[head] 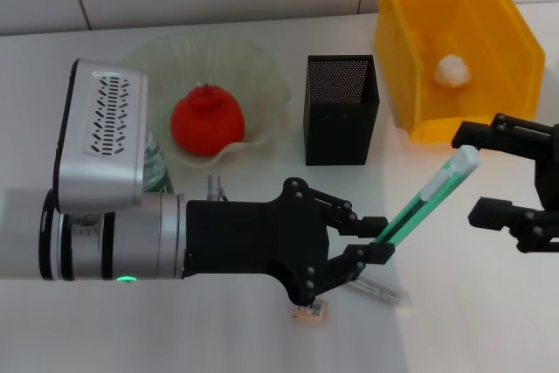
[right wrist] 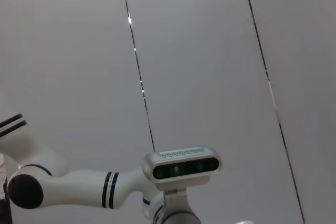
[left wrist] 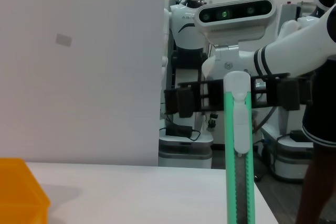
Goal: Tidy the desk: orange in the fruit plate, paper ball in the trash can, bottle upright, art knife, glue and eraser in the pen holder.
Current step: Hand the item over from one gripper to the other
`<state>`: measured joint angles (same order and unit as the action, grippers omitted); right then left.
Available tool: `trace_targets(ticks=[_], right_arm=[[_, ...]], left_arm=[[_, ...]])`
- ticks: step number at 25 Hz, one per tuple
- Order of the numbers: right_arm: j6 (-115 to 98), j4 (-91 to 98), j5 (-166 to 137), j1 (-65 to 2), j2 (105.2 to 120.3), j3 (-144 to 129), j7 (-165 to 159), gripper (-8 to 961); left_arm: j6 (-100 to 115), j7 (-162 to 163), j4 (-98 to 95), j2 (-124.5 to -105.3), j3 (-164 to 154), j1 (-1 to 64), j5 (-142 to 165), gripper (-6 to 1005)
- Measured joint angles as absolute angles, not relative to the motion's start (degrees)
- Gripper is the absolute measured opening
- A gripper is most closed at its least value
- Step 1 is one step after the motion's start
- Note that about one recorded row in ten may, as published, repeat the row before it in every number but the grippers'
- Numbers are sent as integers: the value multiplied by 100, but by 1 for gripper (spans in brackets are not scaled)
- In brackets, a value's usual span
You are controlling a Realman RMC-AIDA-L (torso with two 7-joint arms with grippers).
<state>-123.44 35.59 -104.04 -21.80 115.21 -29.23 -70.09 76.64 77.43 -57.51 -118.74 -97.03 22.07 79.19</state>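
My left gripper (head: 376,238) is shut on the lower end of the green and white art knife (head: 430,194), which is held slanted above the table. The knife's white tip reaches between the fingers of my open right gripper (head: 486,176) without touching them. In the left wrist view the knife (left wrist: 239,145) stands before the spread right gripper (left wrist: 235,98). The orange (head: 206,121) lies in the fruit plate (head: 262,63). The paper ball (head: 452,69) is in the trash can (head: 410,37). The pen holder (head: 341,111) stands between them. The eraser (head: 311,307) and a clear tube (head: 377,290), perhaps the glue, lie under my left gripper. The bottle (head: 155,168) is mostly hidden behind my left wrist.
My left forearm (head: 96,233) spans the table's front left. A corner of the trash can (left wrist: 21,187) shows in the left wrist view. The right wrist view shows a wall, my left wrist camera housing (right wrist: 181,165) and much of my left arm.
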Motion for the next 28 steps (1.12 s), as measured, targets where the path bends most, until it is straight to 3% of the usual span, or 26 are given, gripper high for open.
trace_targets(ticks=[10, 15, 20, 28], right_arm=[[-12329, 3559, -10517, -2316, 11500, -3157, -7110, 795], [-12333, 3562, -10564, -2388, 11501, -3225, -7182, 681], [-12346, 3566, -10565, -2405, 11518, -3238, -7181, 468], [-12390, 3588, -10572, -2424, 11511, -3342, -7181, 454]], left_arm=[[7864, 7761, -5748, -11865, -9666, 2206, 7908, 181], [7900, 7785, -5748, -11865, -9676, 2235, 7926, 182], [7922, 7795, -5748, -11865, -9699, 2247, 7928, 182], [7953, 7796, -5730, -11865, -9703, 2250, 7928, 181]])
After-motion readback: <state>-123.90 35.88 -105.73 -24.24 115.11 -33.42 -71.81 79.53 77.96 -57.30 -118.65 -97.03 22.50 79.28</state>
